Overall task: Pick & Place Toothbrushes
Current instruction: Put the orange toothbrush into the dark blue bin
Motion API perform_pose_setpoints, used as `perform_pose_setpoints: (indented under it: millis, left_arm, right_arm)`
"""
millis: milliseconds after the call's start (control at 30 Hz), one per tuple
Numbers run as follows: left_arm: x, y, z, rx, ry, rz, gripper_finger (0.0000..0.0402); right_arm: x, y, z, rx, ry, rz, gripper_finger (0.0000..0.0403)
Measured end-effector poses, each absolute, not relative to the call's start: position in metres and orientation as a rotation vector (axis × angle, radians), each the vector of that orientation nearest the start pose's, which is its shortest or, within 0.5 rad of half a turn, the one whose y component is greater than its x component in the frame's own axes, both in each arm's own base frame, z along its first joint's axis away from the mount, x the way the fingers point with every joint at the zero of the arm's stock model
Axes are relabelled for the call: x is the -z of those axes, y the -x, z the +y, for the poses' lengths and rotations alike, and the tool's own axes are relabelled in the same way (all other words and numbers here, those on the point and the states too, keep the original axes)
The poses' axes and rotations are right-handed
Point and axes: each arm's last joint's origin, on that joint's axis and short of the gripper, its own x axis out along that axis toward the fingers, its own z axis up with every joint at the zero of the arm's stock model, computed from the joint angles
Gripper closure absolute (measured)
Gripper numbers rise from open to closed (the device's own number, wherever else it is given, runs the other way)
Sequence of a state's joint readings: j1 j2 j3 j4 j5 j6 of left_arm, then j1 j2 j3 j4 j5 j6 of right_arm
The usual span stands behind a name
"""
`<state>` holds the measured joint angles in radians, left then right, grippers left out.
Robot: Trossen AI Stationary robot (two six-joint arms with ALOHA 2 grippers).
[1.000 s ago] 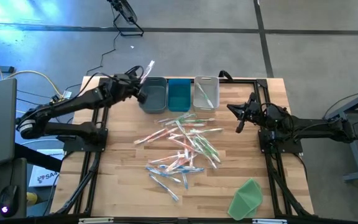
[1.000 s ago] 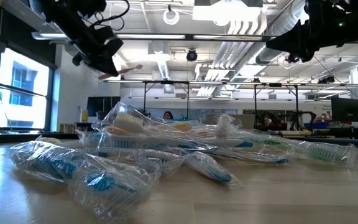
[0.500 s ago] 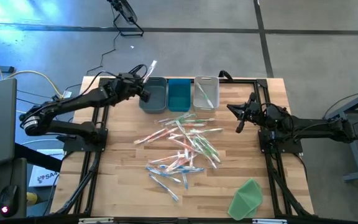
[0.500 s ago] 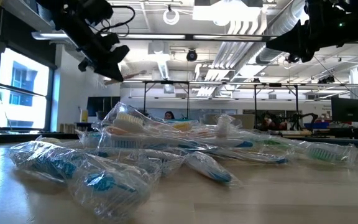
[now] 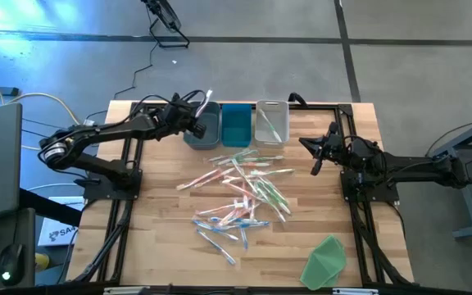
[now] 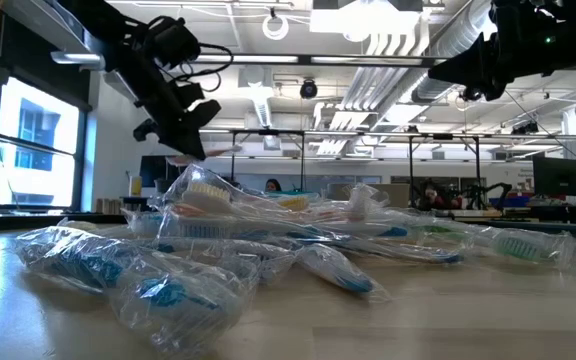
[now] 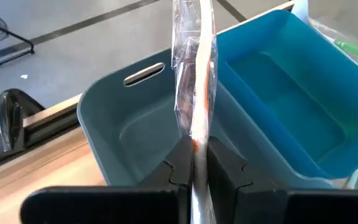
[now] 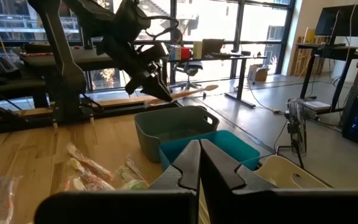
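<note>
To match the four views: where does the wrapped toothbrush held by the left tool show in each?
High: wrapped toothbrush over the grey bin's left rim.
Low: upper left, a pale stick below the left tool.
Left wrist: centre, upright between the fingers.
Right wrist: stick above the grey bin.
Shared landmark: grey bin.

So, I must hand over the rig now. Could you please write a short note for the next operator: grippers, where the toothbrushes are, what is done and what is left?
Left gripper: shut on one wrapped toothbrush, held above the grey-blue bin.
Right gripper: shut, empty, waiting at the table's right side.
Bins: grey-blue and teal bin look empty; the clear bin holds something, contents unclear.
Left: release the held brush, then sort the pile of toothbrushes at the table's middle.
</note>
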<state>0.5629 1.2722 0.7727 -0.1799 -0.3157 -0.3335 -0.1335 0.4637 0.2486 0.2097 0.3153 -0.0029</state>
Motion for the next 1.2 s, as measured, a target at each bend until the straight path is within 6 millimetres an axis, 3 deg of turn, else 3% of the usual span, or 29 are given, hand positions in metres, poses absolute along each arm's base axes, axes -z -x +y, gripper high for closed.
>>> perform_pose_setpoints:
  millis: [600, 800, 1200]
  left_arm:
    - [-0.199, -0.229, 0.153, -0.921, 0.433, 0.681, 0.0381]
    - [-0.197, -0.229, 0.153, -0.923, 0.434, 0.687, 0.0380]
    - [-0.197, -0.229, 0.154, -0.955, 0.498, 0.655, 0.0311]
  right_arm:
    - [-0.225, -0.129, -0.026, 0.449, 0.004, 0.027, 0.0400]
    - [-0.225, -0.129, -0.026, 0.449, 0.004, 0.026, 0.0400]
    - [-0.226, -0.129, -0.026, 0.449, 0.003, 0.025, 0.0400]
